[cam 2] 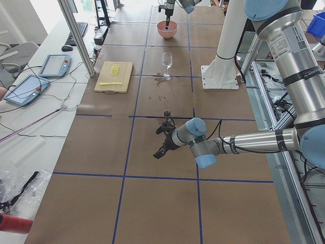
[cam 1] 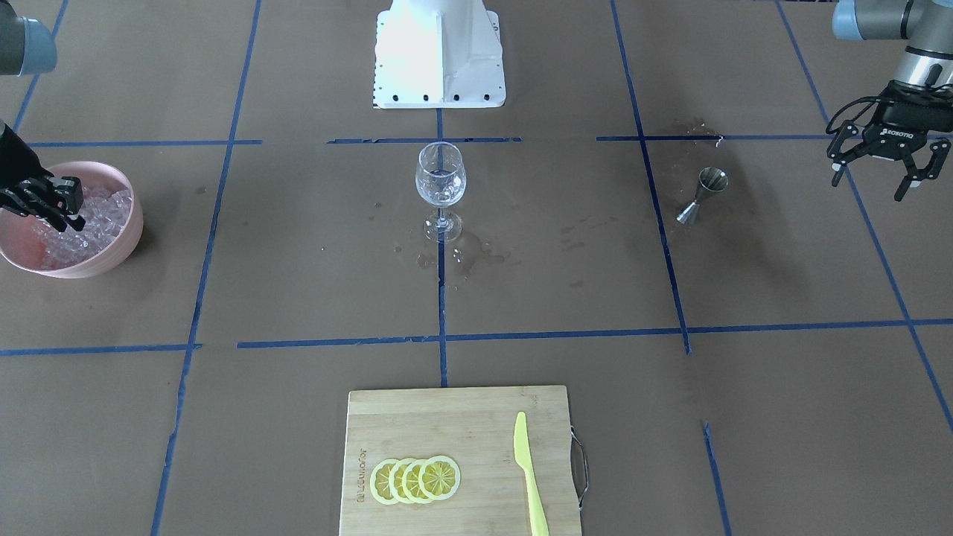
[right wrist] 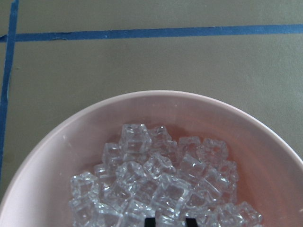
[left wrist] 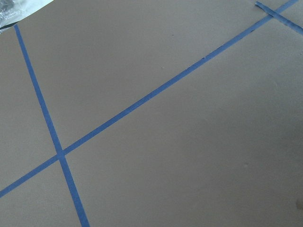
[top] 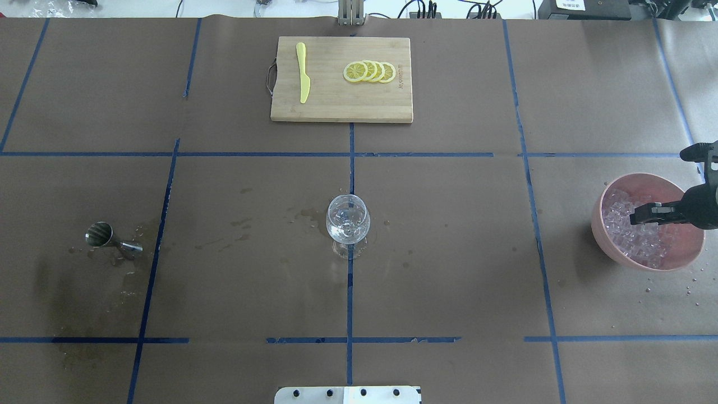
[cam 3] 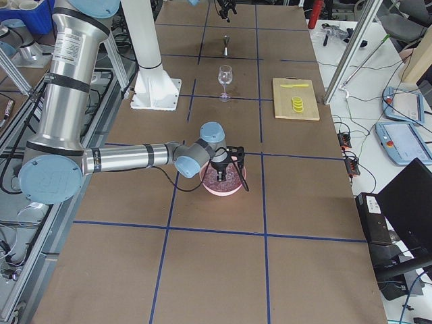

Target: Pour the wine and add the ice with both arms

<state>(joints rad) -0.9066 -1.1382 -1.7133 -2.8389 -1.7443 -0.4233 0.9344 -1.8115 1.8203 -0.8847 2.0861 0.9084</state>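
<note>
My right gripper [cam 1: 68, 210] reaches down into a pink bowl [cam 1: 112, 257] at the table's right end. Its fingertips [right wrist: 150, 221] are sunk in the heap of clear ice cubes [right wrist: 156, 179] and stand partly open, still closing. My left gripper [cam 1: 886, 170] is open and empty, hanging above the table beyond a steel jigger [cam 1: 703, 193]. A clear stemmed wine glass [cam 1: 441, 179] stands upright at the table's middle, far from both grippers. The left wrist view shows mostly brown paper and blue tape.
A wooden cutting board [cam 1: 461, 424] with lemon slices [cam 1: 415, 479] and a yellow knife [cam 1: 527, 469] lies at the far edge. The white robot base [cam 1: 439, 52] is behind the glass. Wet patches [cam 1: 469, 257] lie around the glass foot and near the jigger.
</note>
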